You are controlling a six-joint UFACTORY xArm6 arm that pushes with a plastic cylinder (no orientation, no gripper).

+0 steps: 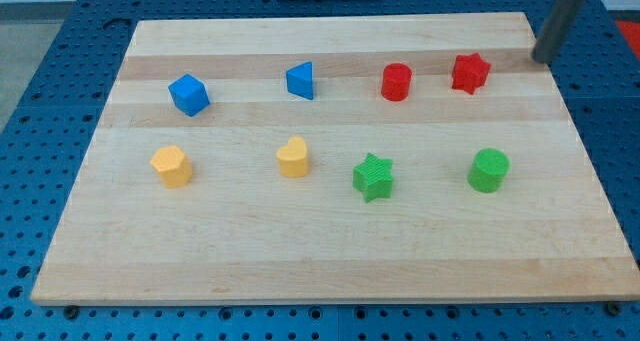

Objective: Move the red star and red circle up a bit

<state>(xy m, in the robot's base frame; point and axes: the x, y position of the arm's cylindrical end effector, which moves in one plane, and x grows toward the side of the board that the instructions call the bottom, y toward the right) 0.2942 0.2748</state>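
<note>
Wooden board (330, 261): red star (470, 73) beside red circle (397, 82); my tip (541, 59) right of star; no jaws, no containers.

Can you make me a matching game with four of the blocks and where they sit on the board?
Blocks:
1. red star
2. blue cube
3. green circle
4. yellow block nearest the view's left

Places:
A. bottom row, farthest to the view's right
B. top row, farthest to the view's left
C. bottom row, farthest to the view's left
D. top row, closest to my tip

Pairs: 1-D, 2-B, 3-A, 4-C
</note>
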